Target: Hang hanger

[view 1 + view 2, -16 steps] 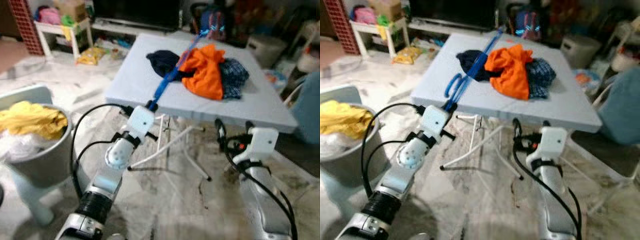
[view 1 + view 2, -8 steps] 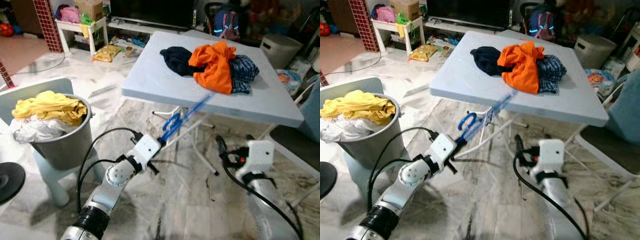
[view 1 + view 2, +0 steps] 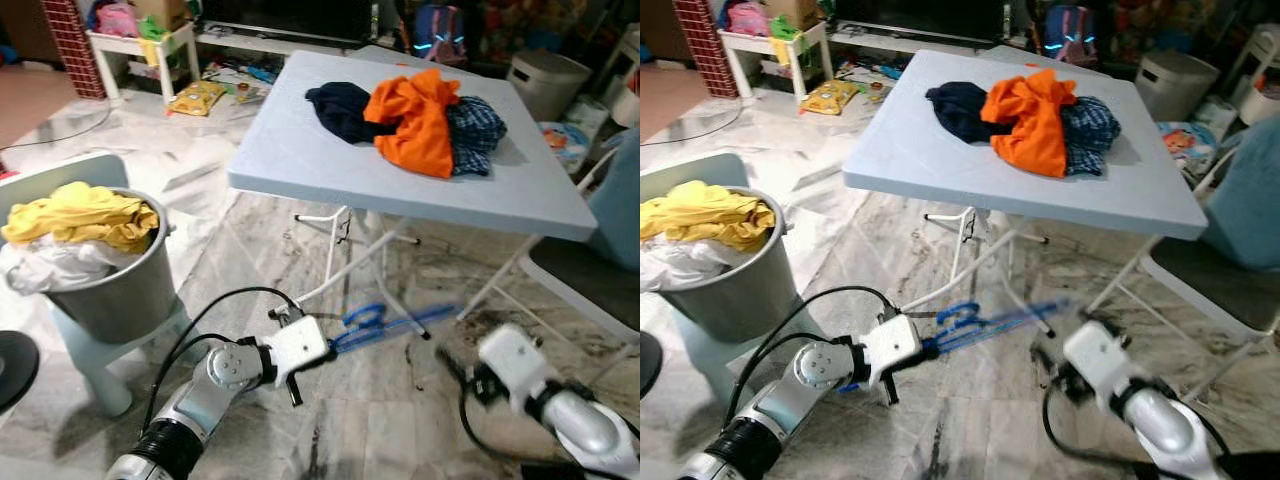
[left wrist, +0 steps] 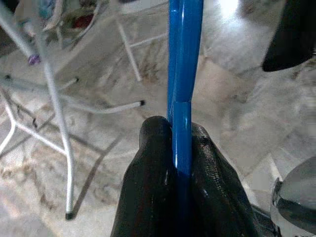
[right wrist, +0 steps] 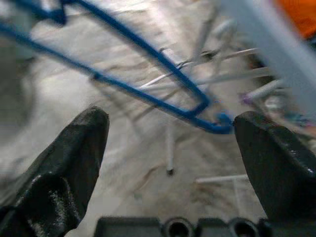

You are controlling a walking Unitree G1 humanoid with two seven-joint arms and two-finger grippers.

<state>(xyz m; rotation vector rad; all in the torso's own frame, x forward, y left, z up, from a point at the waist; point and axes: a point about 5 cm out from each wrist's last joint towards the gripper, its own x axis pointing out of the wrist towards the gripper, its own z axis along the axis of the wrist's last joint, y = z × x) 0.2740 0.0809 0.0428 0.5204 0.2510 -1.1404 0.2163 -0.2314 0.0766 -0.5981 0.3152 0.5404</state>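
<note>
Hanger, blue, is pinched tight in the left gripper, while the right gripper gapes wide.

Held a blurred blue hanger low over the marble floor in the left gripper, below a folding table heaped with clothes, beside a laundry-filled bucket.
</note>
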